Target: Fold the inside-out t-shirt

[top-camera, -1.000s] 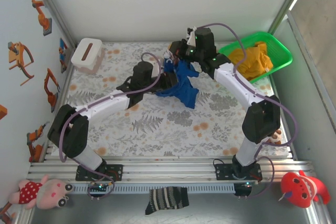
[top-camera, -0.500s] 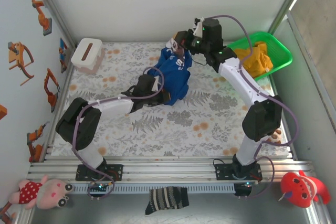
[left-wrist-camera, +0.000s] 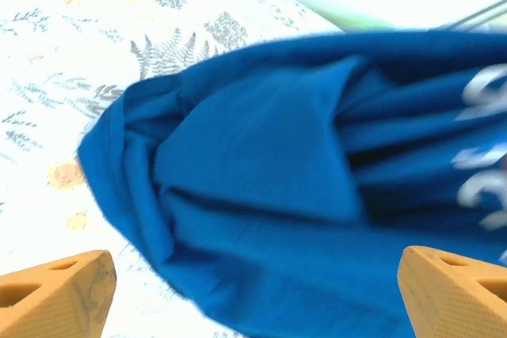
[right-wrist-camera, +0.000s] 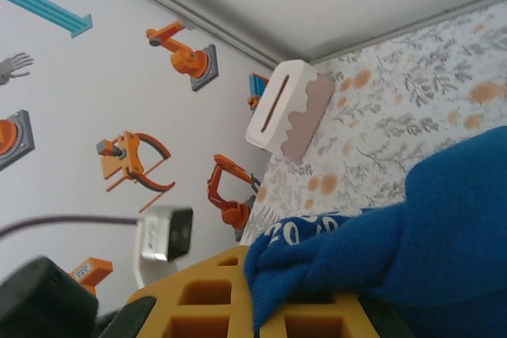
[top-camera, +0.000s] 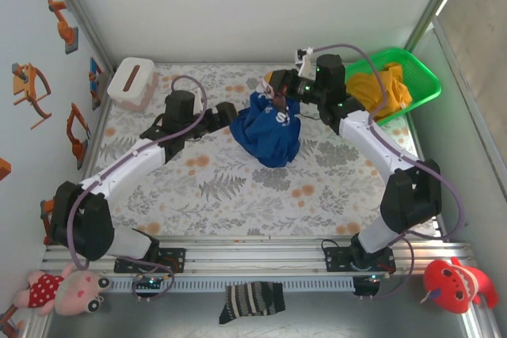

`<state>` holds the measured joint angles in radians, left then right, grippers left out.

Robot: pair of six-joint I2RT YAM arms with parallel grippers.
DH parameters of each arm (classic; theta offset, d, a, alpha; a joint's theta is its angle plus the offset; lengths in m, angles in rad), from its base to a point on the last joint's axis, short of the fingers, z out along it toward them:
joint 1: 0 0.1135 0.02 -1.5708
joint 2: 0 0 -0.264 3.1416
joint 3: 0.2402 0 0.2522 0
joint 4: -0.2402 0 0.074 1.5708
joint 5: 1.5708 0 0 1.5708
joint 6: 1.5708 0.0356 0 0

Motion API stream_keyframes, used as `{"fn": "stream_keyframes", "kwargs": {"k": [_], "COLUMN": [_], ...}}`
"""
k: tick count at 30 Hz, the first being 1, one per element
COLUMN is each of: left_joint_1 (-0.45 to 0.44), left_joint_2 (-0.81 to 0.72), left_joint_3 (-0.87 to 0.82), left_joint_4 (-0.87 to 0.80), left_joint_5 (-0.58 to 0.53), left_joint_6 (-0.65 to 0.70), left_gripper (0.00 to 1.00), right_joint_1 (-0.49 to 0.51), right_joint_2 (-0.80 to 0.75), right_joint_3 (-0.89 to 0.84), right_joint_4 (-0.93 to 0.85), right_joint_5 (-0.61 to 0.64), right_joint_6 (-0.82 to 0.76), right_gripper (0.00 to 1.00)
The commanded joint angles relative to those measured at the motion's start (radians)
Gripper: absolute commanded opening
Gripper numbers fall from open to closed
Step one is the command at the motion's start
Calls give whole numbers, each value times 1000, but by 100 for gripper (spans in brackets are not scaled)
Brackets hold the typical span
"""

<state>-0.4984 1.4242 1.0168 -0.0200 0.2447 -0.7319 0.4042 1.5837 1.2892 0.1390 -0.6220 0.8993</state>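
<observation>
Top external view: the blue t-shirt (top-camera: 271, 134) hangs bunched over the far middle of the flowered worktop (top-camera: 238, 195). Its top edge is pinched in the clenched right end effector (top-camera: 279, 91). The left end effector (top-camera: 228, 116) is released, fingers spread wide, just beside the shirt's left side.

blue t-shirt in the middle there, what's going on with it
The right gripper is shut on the top of the royal-blue t-shirt, holding it up so it hangs in a bunch onto the floral table. The left gripper is open beside the shirt's left side, gripping nothing. The shirt is not folded yet. A yellow-orange garment lies in the green basket at the far right.
</observation>
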Motion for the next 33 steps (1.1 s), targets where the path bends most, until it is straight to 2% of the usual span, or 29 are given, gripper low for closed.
{"fn": "stream_keyframes", "kwargs": {"k": [1, 8, 15, 24, 27, 30, 32, 33], "left_joint_1": [0, -2, -26, -49, -57, -44, -11, 4], "left_joint_2": [107, 294, 382, 432, 466, 509, 516, 507], "left_joint_3": [67, 139, 221, 238, 256, 294, 341, 365], "left_joint_4": [0, 94, 97, 120, 123, 128, 121, 117], "left_joint_5": [49, 116, 128, 125, 133, 152, 169, 177], "left_joint_6": [-58, -157, -159, -181, -186, -193, -199, -199], "left_gripper": [91, 91, 91, 91, 75, 38, 8, 0], "right_joint_1": [-2, -2, -1, -1, 0, -1, -8, -11], "right_joint_2": [-51, -66, -55, -44, -39, -29, -21, -22], "right_joint_3": [-65, -108, -104, -106, -105, -75, -30, -9], "right_joint_4": [146, 153, 163, 181, 196, 193, 171, 153], "right_joint_5": [-44, -38, -40, -43, -45, -49, -61, -64], "right_joint_6": [-24, -17, -4, 10, 22, 22, 15, 7], "right_gripper": [0, 0, 0, 0, 0, 0, 0, 0]}}
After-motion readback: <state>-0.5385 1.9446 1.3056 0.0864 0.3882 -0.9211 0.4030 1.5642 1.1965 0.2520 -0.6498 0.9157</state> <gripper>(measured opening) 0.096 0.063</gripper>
